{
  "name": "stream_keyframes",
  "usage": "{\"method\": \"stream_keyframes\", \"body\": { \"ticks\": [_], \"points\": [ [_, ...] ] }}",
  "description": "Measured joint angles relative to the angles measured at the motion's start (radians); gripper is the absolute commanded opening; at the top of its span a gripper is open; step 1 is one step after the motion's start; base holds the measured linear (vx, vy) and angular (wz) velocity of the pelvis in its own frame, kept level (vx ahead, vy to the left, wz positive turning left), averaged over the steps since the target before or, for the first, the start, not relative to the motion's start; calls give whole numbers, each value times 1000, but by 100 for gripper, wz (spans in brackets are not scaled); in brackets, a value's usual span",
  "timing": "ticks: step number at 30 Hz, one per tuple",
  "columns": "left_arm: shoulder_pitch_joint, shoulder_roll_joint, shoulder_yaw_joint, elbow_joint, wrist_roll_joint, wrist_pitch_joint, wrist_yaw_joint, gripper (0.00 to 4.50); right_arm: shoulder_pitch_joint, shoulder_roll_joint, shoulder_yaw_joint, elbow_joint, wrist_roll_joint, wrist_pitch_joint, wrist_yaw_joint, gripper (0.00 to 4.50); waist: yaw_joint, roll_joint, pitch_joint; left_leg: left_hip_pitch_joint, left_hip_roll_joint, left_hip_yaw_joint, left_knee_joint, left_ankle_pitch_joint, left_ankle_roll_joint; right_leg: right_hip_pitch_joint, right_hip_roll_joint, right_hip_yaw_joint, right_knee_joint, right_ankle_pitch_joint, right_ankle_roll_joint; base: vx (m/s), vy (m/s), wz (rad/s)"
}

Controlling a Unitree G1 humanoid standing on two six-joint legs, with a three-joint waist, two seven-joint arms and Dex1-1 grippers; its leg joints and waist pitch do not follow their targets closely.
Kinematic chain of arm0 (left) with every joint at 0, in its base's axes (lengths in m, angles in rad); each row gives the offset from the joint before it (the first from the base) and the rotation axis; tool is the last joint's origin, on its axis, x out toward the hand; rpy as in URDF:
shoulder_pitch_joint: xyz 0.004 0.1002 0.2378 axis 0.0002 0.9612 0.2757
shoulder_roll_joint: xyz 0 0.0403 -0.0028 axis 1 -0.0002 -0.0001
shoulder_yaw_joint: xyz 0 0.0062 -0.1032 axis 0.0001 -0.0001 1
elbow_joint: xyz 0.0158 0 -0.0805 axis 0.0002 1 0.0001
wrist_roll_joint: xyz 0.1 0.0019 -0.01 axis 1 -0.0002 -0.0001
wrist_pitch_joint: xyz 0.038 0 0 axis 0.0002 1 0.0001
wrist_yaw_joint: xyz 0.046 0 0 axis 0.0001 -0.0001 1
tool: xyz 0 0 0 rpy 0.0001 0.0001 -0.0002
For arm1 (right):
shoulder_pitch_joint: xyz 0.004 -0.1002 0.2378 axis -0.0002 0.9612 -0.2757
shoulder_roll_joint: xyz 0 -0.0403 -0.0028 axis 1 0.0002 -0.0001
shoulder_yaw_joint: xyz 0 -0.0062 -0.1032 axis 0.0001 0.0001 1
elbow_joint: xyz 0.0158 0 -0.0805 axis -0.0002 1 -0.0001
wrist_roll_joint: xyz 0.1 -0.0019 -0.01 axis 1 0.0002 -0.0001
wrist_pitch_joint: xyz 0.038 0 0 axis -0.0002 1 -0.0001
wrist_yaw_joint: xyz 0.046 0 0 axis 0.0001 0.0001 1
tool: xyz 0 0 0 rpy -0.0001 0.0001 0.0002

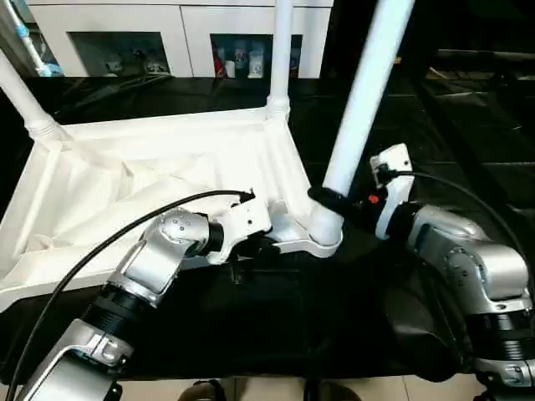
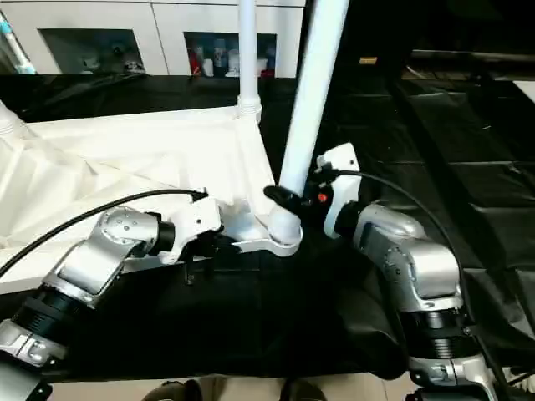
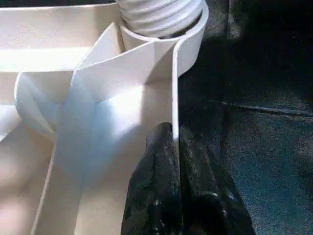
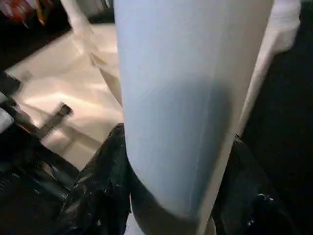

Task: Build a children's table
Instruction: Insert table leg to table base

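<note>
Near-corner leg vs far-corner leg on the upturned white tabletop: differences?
The near long white tube leg leans to the right; the far white tube leg stands upright. The right pincer grips the near one above its socket; the far one is untouched. Both sit in round corner sockets of the white plastic ribbed tabletop.

The near leg [image 1: 361, 109] runs off the top edge; small items in the upper-left cabinet [image 1: 125, 33] stay unreadable.

The bench [image 1: 276, 326] is draped in black sheeting that wrinkles toward its right side. Lying directly on it, upside down with its ribbed underside facing up, is the white tabletop [image 1: 125, 180], spread over the bench's left half, with its near right corner socket close to the middle.
</note>
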Motion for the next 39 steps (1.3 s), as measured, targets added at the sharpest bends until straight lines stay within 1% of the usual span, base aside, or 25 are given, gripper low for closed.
{"method": "stream_keyframes", "body": {
  "ticks": [3, 8, 13, 21, 25, 30, 35, 39],
  "points": [
    [0, 4, 0, -6, -5, 9, -7, 0, -2, -8, 13, 0, -4, -10, 14, 186, 0, -1, 0, 0, 0, 0, 0, 0, 0, 0, 0, 0, 0, 0, 0, 0, 0, 0],
    [0, 5, 0, -7, -6, 10, -8, 0, -2, -10, 14, 3, -3, -14, 17, 186, 0, -1, 0, 0, 0, 0, -2, 0, 0, 0, 0, -1, 0, 0, 0, 0, 0, 0],
    [0, 6, -1, -6, -3, 9, -1, 0, -22, 2, 15, 41, -6, -24, 17, 186, -2, -1, 0, 0, 0, 0, -1, 0, 0, 0, 0, 0, 0, 0, 0, 0, 0, 0],
    [-1, 5, -4, -6, 0, 6, 8, 0, -12, 12, 1, 65, 2, -57, 25, 186, -1, -3, 1, 0, 0, 0, -2, 0, 0, 0, 0, 0, -1, -1, 1, 0, 0, 0],
    [-2, -2, -5, -4, 0, 6, 13, 0, 40, 39, -55, 65, 37, -90, 23, 185, 3, -4, 1, 0, 0, 0, -2, 0, 0, 0, 0, 0, -2, -1, 2, 0, 0, 0],
    [-4, -9, -4, 6, -2, 2, 18, 0, 93, 65, -88, 55, 55, -140, 16, 185, 3, -3, 1, 0, -1, 0, -3, 0, 0, 1, 0, 0, -2, -4, 7, 0, 0, 0],
    [-6, -13, -5, 14, -5, -5, 20, 0, 138, 70, -91, 31, 60, -187, 13, 185, 4, -2, 1, 1, -1, 0, -5, 0, 0, 1, -1, 0, -3, -5, 8, 0, 0, 0],
    [-11, -15, -5, 22, -5, -8, 20, 0, 173, 80, -88, 21, 56, -247, 14, 185, 5, -1, 1, 1, -2, 0, -9, 0, 0, 0, -1, 0, -4, -5, 8, 0, 0, 0]
  ]
}}
